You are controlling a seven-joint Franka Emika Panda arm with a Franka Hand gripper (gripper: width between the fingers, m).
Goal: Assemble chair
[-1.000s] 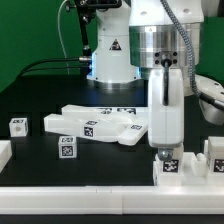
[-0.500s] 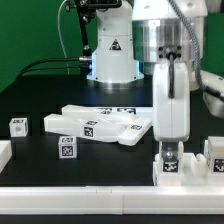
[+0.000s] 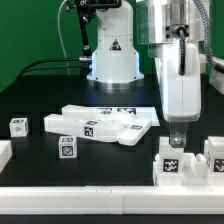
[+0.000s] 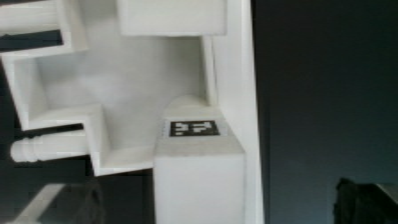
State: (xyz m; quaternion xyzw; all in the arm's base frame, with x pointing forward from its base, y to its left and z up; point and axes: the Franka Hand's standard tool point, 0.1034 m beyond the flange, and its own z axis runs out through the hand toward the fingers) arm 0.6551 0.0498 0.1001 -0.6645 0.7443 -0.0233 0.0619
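The chair's parts lie loose on the black table. Flat white slabs (image 3: 100,122) lie at the centre. Two small tagged cubes (image 3: 18,125) (image 3: 66,148) sit on the exterior view's left. A tagged blocky piece (image 3: 171,165) stands at the front right, beside another (image 3: 214,158). My gripper (image 3: 178,137) hangs just above the first blocky piece, without touching it. In the wrist view this piece (image 4: 196,128) shows its tag and a short peg (image 4: 32,152). The dark fingertips (image 4: 365,200) stand wide on either side of it, so the gripper (image 4: 210,208) is open and empty.
The robot's white base (image 3: 110,50) stands at the back centre with cables on its left. A white ledge (image 3: 90,195) runs along the front edge. Another white part (image 3: 3,152) is cut off at the exterior view's left edge.
The gripper has risen off the front right blocky piece and shifted toward the exterior view's right. The piece stays on the table.
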